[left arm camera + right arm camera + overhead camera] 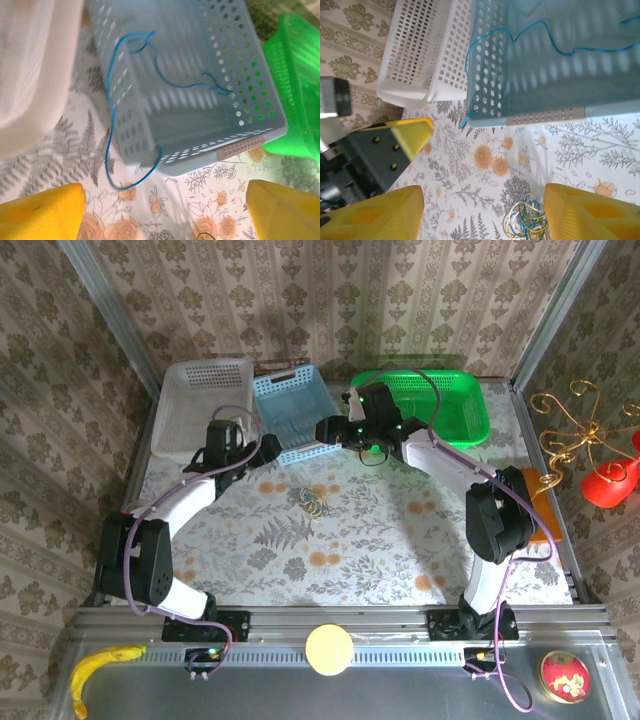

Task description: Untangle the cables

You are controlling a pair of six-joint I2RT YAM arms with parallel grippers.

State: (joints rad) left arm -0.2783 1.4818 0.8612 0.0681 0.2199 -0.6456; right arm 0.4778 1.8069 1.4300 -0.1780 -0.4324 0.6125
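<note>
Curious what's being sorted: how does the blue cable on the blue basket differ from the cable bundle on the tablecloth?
The blue cable is one strand in loose curves; the cable bundle is several strands, yellow, blue and pale, coiled together. The blue cable hangs over the wall of the blue basket down to the tablecloth; the cable bundle lies on it. Both are thin cords.

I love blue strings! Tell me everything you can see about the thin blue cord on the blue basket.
The blue cord is one thin, bendy strand, maybe plastic-coated. It hangs over the side wall of the blue basket: one wavy part lies inside on the floor, the other drops outside onto the flowery tablecloth and curls into a loop by the basket's corner. Nothing is holding it.
</note>
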